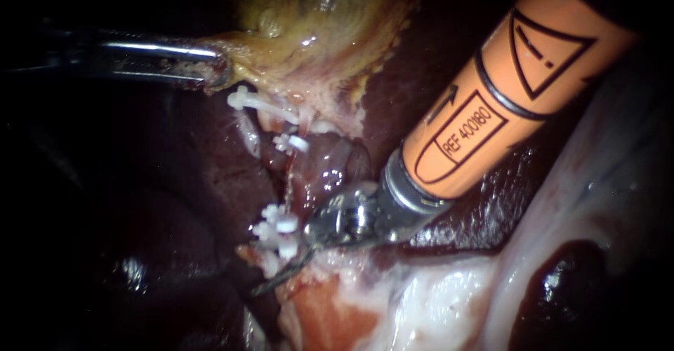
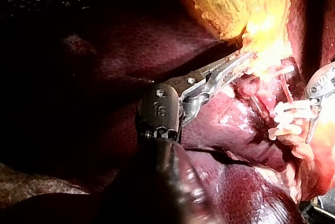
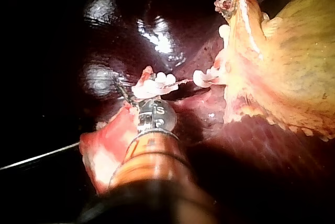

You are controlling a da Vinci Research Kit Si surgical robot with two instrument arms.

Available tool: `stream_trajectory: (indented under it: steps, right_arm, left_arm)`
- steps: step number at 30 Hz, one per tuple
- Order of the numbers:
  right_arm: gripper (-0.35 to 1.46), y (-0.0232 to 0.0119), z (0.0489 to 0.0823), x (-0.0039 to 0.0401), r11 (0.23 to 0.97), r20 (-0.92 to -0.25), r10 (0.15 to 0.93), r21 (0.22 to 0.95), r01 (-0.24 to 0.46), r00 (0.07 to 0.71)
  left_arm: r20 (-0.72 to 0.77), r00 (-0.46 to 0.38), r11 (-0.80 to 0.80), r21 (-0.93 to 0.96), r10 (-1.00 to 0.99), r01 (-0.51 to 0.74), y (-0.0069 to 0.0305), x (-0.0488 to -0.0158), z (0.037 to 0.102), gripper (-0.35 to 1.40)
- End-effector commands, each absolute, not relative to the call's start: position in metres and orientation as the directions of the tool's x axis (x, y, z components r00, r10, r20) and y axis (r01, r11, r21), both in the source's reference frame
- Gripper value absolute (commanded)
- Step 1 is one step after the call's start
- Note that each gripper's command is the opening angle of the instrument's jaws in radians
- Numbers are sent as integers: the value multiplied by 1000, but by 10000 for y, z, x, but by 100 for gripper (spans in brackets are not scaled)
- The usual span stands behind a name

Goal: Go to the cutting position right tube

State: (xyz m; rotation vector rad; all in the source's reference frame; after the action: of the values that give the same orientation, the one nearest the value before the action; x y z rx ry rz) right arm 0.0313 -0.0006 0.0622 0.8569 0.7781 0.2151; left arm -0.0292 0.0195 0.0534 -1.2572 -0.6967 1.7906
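Left instrument: claw clamped on gallbladder edge. Right tube: thin red strand over the liver, from the upper clip down to the lower clip cluster. Right instrument: claw closed, one thin dark tip, just below that cluster, not on the tube.

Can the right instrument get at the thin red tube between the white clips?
Probably yes. The orange-shafted right instrument sits beside the lower white clips; the thin red tube above lies bare, and the left instrument holds the yellow gallbladder clear.
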Motion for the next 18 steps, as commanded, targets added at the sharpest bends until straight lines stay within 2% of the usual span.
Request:
stream_trajectory:
  steps: [1,12,18]
  right_arm:
    - [121,-6,622,312,653,-528,465,747,128,710]
    - [125,6,615,295,650,-529,468,749,130,707]
    - [126,24,618,269,678,-541,491,730,91,683]
  left_arm:
    - [-483,-165,-510,-803,860,-308,195,-291,534,-35]
    - [-483,-166,-511,-803,860,-306,194,-288,534,-35]
    - [-483,-166,-511,-803,860,-306,194,-288,534,-35]
